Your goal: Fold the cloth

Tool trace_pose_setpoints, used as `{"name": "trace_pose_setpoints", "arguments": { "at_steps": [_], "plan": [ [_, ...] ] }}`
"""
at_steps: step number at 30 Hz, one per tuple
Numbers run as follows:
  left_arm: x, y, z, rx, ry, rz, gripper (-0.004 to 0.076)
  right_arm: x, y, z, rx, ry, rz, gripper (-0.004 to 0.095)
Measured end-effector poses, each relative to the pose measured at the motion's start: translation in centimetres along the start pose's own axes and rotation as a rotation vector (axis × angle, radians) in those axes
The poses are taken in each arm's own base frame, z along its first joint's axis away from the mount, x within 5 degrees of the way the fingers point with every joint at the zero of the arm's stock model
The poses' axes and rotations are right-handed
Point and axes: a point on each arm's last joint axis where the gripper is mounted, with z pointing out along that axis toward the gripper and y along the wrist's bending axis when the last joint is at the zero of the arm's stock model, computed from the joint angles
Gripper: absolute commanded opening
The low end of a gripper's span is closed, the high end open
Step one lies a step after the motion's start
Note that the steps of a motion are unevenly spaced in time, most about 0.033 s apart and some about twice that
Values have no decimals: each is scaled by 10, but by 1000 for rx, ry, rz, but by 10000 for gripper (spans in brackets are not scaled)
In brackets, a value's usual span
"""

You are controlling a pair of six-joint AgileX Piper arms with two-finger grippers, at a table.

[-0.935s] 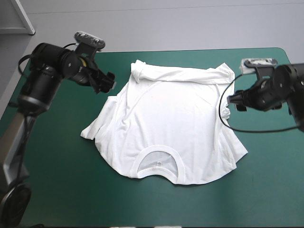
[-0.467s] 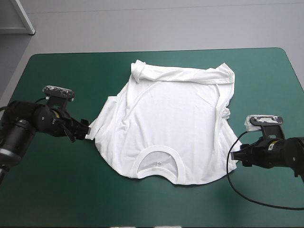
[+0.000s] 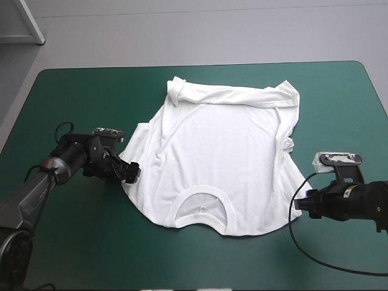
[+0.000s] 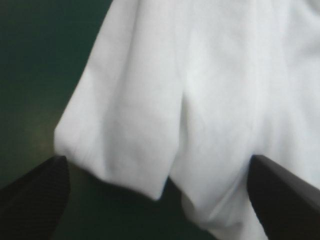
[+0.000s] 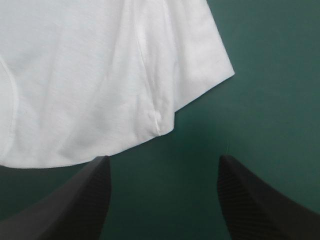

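Right, on my screens the T-shirt (image 3: pixel 218 151) lies spread flat in the middle of the teal-green table (image 3: pixel 79 91). Its neck opening (image 3: pixel 203 211) is toward the near edge, and its hem (image 3: pixel 230 94) is bunched into a rolled ridge toward the far edge. The cloth is rumpled, with long creases running from hem to collar. My left gripper (image 3: pixel 130 173) sits low over the cover at the left sleeve (image 3: pixel 121 159), which fans out from the shirt's body on that arm's side. From the left wrist camera I see the left gripper (image 4: pixel 157 161) spread wide, its black fingers (image 4: pixel 35 192) well apart. The left sleeve (image 4: pixel 120 130) and the body of the T-shirt (image 4: pixel 240 75) fill the space ahead, with the sleeve's corner reaching down between the fingers. I cannot tell whether either finger touches the cloth. My right gripper (image 3: pixel 301 206) is down near the table's near right side, just beside the right sleeve (image 3: pixel 298 185). Its wrist camera shows the right gripper (image 5: pixel 164 159) parted as well, with only bare teal-green cover between the two black fingers (image 5: pixel 75 205). The edge of the T-shirt (image 5: pixel 75 75) lies just ahead of the tips, and the right sleeve (image 5: pixel 200 65) ends in a squared corner ahead of the gap. Neither gripper is pinching anything.
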Motion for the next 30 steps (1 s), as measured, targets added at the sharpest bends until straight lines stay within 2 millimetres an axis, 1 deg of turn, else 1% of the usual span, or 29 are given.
{"name": "trace_pose_setpoints", "arguments": {
  "at_steps": [3,4,5,7,9,12,13,15,18,22,25,28,30],
  "plan": [
    [-3,-1,18,22,30,-4,580,0,0,0,1,2,-1,576],
    [-3,-1,20,25,32,0,549,0,0,0,1,2,-1,576],
    [-3,-1,22,26,40,9,501,0,0,0,1,0,-1,576],
    [-4,1,25,26,59,26,372,-1,0,0,1,-10,0,576],
    [-4,2,27,26,71,37,221,-2,0,2,2,-17,0,576],
    [-6,2,29,43,64,46,17,-5,-1,8,3,3,4,576],
    [-7,1,29,47,60,51,-6,-7,-2,12,4,18,5,575],
    [-7,0,29,58,54,51,-10,-10,-3,21,5,44,11,575],
    [-8,0,30,63,51,52,-10,-13,-5,41,6,89,25,575],
    [-8,0,30,65,50,52,-10,-12,-8,72,11,151,76,575],
    [-8,1,30,66,50,49,-10,-9,-7,93,-20,186,122,575],
    [-8,0,30,68,49,50,-10,-11,-4,108,-69,191,164,575],
    [-8,0,30,68,49,51,-10,-14,-3,115,-90,187,191,545]
  ]
}}
